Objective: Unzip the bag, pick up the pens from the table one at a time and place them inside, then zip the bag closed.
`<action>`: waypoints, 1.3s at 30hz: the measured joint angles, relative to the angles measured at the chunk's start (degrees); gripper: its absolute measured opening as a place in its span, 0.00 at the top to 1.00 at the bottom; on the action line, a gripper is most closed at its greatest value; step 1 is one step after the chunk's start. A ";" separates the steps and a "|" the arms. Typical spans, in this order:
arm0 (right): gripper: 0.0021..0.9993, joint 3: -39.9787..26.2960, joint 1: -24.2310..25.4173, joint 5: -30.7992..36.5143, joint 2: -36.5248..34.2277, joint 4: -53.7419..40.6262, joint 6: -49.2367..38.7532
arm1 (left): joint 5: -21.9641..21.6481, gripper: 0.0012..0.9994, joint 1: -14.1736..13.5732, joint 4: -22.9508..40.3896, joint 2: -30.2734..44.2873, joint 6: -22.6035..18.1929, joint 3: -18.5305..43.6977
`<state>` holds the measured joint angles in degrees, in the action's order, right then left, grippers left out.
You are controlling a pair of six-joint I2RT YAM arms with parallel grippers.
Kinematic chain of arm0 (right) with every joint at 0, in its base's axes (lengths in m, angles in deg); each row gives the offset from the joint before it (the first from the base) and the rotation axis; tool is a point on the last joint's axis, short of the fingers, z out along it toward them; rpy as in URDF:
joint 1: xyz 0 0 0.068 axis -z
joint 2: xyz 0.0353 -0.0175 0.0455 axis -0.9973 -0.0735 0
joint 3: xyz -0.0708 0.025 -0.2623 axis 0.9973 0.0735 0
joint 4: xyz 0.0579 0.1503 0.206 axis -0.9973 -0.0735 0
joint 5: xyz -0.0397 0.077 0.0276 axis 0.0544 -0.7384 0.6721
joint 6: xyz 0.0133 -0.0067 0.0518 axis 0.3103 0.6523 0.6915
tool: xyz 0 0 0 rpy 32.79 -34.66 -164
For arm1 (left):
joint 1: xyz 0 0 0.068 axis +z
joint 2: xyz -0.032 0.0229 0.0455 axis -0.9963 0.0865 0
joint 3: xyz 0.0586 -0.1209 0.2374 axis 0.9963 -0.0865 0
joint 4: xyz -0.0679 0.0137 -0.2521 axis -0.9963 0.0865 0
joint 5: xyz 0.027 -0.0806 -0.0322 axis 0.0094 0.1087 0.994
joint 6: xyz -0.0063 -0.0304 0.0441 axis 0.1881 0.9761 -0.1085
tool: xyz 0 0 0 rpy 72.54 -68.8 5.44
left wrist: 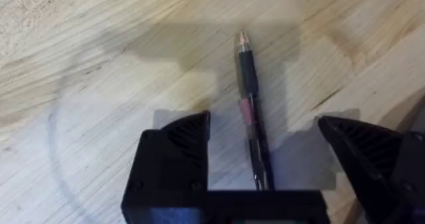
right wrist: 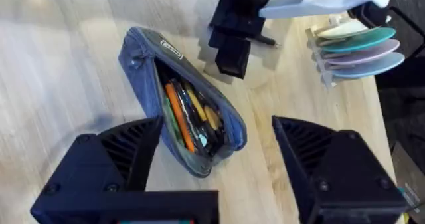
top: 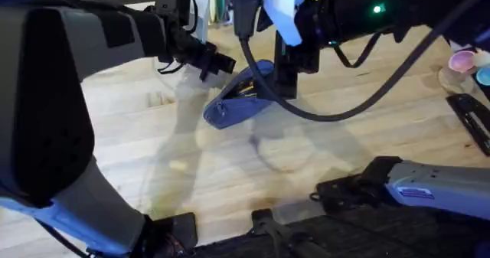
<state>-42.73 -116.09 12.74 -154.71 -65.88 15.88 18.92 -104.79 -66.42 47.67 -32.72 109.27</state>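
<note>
**Clerk:** Item one?

**Keeper:** Denim pencil pouch (right wrist: 179, 98), blue-grey, lying on the wooden counter (right wrist: 60, 58). Zipper open along its length; inside, an orange pen and several darker ones. A small sewn label sits near one end, its writing too small to read. In the overhead view the pouch (top: 230, 109) lies mid-counter, between the two arms.

**Clerk:** Item two?

**Keeper:** One slim black pen (left wrist: 249, 98), flat on the counter (left wrist: 99, 64), with a pinkish band at mid-barrel. No legible brand.

**Clerk:** Pincers?

**Keeper:** Left pincer (left wrist: 262, 151): black fingers spread wide, one on each side of the pen, touching neither side; it holds nothing. Right pincer (right wrist: 216, 157): black fingers spread wide above the pouch's near end, holding nothing.

**Clerk:** Sundries?

**Keeper:** A stack of pastel plates (right wrist: 358, 48), teal, lilac and cream, at the counter's edge, well apart from the pouch.
</note>
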 joint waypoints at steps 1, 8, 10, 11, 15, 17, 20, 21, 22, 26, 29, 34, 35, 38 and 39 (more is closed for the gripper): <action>0.00 0.00 0.00 0.01 0.00 0.00 0.00 | 0.00 0.01 0.00 0.28 0.00 0.00 0.07; 0.00 0.00 0.00 0.00 0.00 0.01 0.00 | 0.00 0.00 0.00 1.22 0.01 0.00 0.42; 0.00 0.00 0.00 0.00 0.00 0.02 0.00 | -0.32 0.10 0.00 1.23 0.00 0.09 0.42; 0.00 0.00 0.00 0.01 0.00 0.02 0.00 | -0.58 0.25 0.03 1.35 0.01 0.21 0.44; 0.00 0.00 0.00 0.00 0.00 0.02 0.00 | -0.52 0.87 0.17 1.74 0.01 0.37 0.44; 0.00 0.00 0.00 0.00 0.00 0.02 0.00 | -0.27 0.95 0.00 1.53 0.02 0.27 0.59; 0.00 0.00 0.00 0.00 0.00 0.02 0.00 | -0.17 0.96 0.03 1.49 0.00 0.31 0.59; 0.00 0.00 0.00 0.01 0.00 0.02 0.00 | -0.09 0.96 0.09 1.49 0.02 0.40 0.59; 0.00 0.00 0.00 0.02 0.00 0.04 0.00 | 0.00 0.96 0.17 1.49 0.02 0.44 0.59; 0.00 0.00 0.00 0.00 0.00 0.04 -0.26 | 0.50 0.96 0.64 1.64 0.02 0.46 0.59; 0.00 0.00 0.00 0.01 0.00 0.04 -0.95 | 0.82 0.96 1.16 1.89 -0.11 0.46 0.59; 0.00 0.00 0.00 0.02 0.72 0.00 -1.31 | 0.39 0.96 1.33 2.58 -2.44 0.46 0.35; 0.00 0.00 0.00 0.02 1.32 -0.01 -1.33 | 0.37 0.96 1.36 2.77 -3.71 0.46 0.30; 0.00 0.00 0.00 0.02 3.82 -0.20 -1.33 | 0.22 0.96 1.33 3.63 -8.67 0.46 0.26; 0.00 0.00 0.00 0.02 4.70 -0.24 -1.33 | 0.20 0.96 1.26 3.96 -10.35 0.46 0.26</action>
<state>-42.73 -116.09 12.76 -150.01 -66.12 14.55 19.12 -103.52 -62.46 37.32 -32.26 109.53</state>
